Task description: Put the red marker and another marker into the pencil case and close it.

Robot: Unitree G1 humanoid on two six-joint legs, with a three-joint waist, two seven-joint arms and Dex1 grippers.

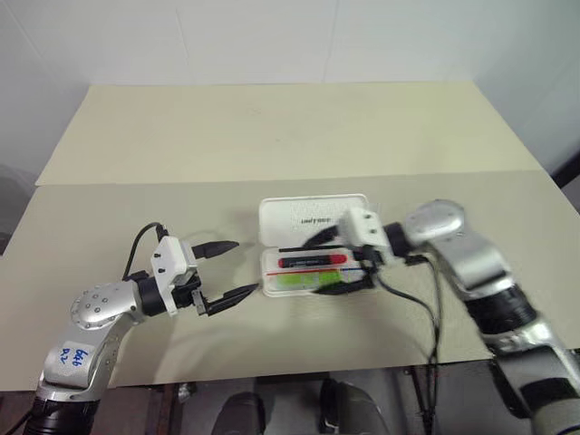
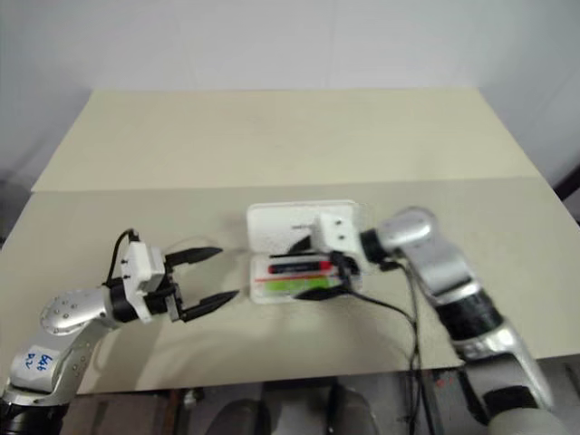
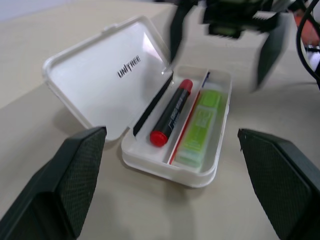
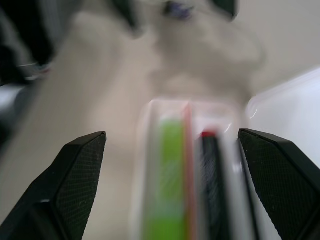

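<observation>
So the pencil case [image 1: 313,246] sits open mid-table [image 1: 272,136], lid flipped back toward the far side. Inside, the red marker [image 1: 313,261] lies on the lid side, the highlighter [image 1: 304,279] on the near side, a thin stick [image 3: 184,131] between them. Left gripper [image 1: 227,270] hovers just left of the case, right gripper [image 1: 337,263] over its right end.

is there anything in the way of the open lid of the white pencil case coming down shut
Yes, the right gripper. Its open black fingers hang over the tray of the white hard plastic pencil case, right in the path of the raised lid. The red marker and flat light green highlighter lie low inside, seemingly below the rim.
</observation>
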